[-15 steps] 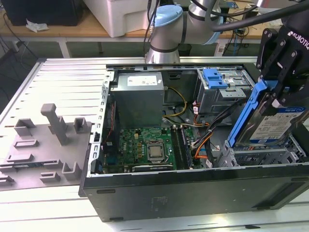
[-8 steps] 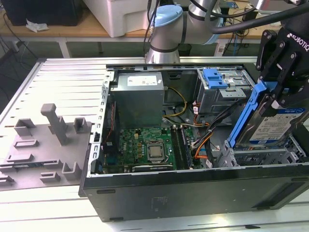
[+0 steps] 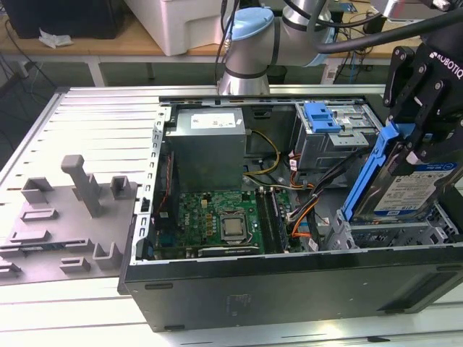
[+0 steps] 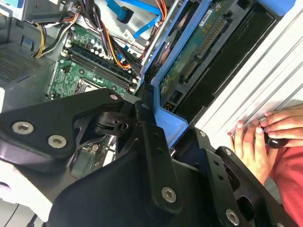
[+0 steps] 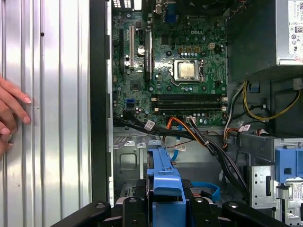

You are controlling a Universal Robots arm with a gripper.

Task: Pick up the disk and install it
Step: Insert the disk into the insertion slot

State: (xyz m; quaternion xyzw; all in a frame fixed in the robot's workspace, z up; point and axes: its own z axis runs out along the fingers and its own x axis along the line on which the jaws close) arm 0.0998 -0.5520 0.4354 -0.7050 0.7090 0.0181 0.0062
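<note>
Disk (image 3: 416, 191) hangs clamped in end effector (image 3: 423, 147), long axis steeply upright.

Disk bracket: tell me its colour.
Blue; the bracket on the disk shows best in the exterior view.

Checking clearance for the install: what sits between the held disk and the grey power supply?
In the exterior view, the silver drive cage with its blue latch and a bundle of cables lie between the disk and the power supply.

Matt black tool (image 3: 422, 147); disk (image 3: 418, 194) edged in smooth blue plastic.
</note>
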